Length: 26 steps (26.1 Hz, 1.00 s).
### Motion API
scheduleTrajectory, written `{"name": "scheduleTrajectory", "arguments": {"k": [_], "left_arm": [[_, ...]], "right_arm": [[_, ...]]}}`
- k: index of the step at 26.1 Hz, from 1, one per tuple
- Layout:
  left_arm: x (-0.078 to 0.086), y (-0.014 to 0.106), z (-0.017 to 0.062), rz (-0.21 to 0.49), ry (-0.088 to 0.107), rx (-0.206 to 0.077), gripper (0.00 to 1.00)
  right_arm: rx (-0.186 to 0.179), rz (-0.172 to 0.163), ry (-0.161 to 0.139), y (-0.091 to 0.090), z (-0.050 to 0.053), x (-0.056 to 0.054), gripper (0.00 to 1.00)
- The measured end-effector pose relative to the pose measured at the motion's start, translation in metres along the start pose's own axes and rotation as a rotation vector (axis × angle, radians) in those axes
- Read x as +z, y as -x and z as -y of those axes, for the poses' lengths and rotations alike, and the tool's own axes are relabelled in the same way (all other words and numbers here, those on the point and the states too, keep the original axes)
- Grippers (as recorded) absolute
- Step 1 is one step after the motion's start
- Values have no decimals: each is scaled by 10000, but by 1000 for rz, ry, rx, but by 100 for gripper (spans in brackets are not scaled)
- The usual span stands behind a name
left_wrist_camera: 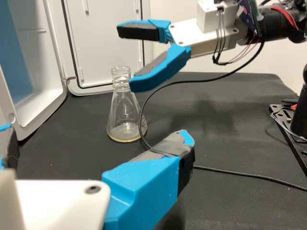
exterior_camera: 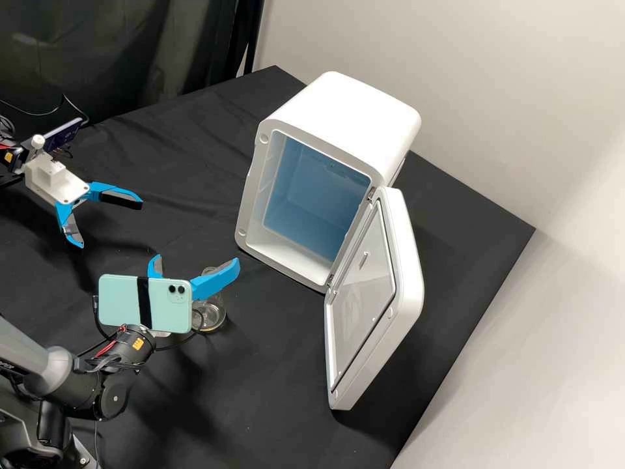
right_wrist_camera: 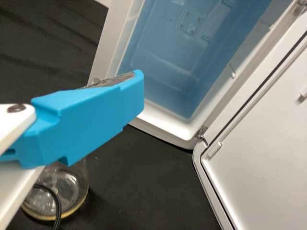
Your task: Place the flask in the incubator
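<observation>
A clear conical flask (exterior_camera: 209,314) stands upright on the black bench, a thin yellowish film at its bottom (left_wrist_camera: 123,136). My right gripper (exterior_camera: 194,264) hovers open over it; one blue finger (left_wrist_camera: 158,72) lies beside the flask's neck and the other (left_wrist_camera: 144,31) is higher up. In the right wrist view the flask (right_wrist_camera: 57,191) sits just below my finger (right_wrist_camera: 86,120). My left gripper (exterior_camera: 104,218) hangs open farther left, holding nothing, its finger (left_wrist_camera: 158,167) short of the flask. The white incubator (exterior_camera: 345,117) stands to the flask's right with its door (exterior_camera: 374,293) swung wide open, blue inside (right_wrist_camera: 192,52).
A mint-green phone (exterior_camera: 144,303) is strapped to the right arm, hiding part of its gripper. A black cable (left_wrist_camera: 230,173) trails over the bench beside the flask. A dark metal frame (left_wrist_camera: 288,124) stands behind it. The bench edge (exterior_camera: 456,352) runs close behind the open door.
</observation>
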Motion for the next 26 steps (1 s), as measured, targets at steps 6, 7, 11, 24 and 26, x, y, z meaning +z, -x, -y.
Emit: {"name": "scheduleTrajectory", "arguments": {"k": [6, 7, 11, 24, 26], "left_arm": [[1, 2, -4, 0, -1, 2, 100], [1, 2, -4, 0, -1, 2, 100], [3, 3, -9, 1, -2, 5, 100], [10, 11, -31, 3, -7, 16, 100], [10, 11, -31, 3, -7, 16, 100]], "right_arm": [[-46, 25, -30, 28, 64, 89, 100], [-52, 31, -38, 31, 74, 106, 100], [-91, 54, -87, 58, 143, 196, 100], [-121, 162, -239, 137, 311, 471, 100], [-121, 170, -245, 145, 319, 487, 100]]}}
